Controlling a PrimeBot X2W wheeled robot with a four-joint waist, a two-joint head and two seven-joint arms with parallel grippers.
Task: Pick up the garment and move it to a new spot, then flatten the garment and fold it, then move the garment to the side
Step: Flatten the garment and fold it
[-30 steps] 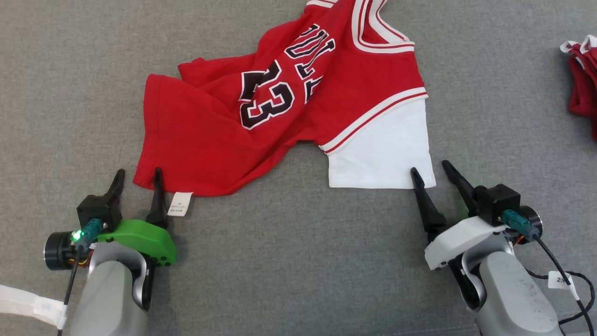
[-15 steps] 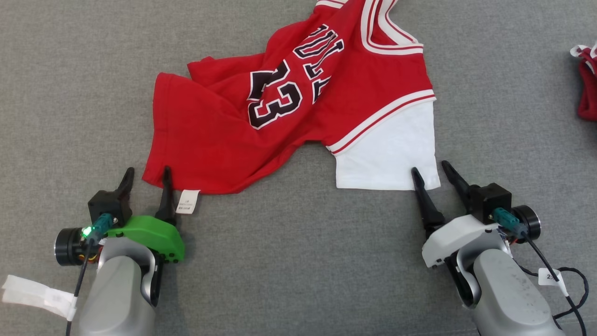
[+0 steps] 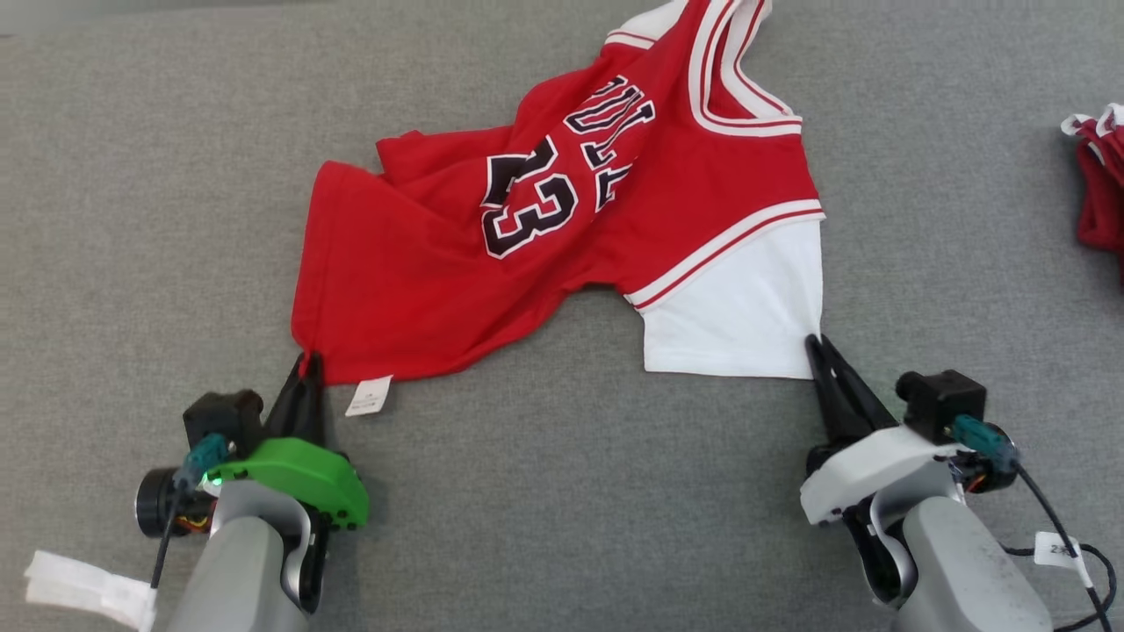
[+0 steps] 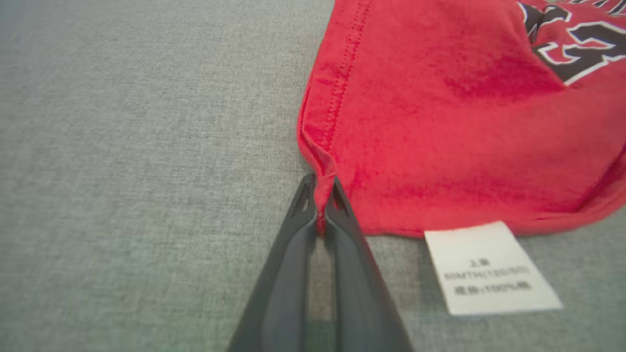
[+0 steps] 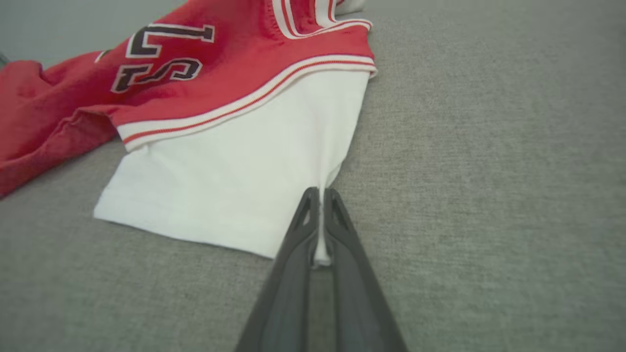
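Both jaws just snapped shut: left gripper pinches the garment at its red hem corner, right gripper grabs the white sleeve corner, probably ready for lifting it.

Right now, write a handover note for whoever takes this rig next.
Left gripper: jaws shut on the red hem corner of the jersey, beside the care label.
Right gripper: jaws shut on the white sleeve corner.
The jersey lies rumpled on the grey surface; another red garment sits far right.
Done: both grips. Left: lift, move, flatten, fold, set aside.
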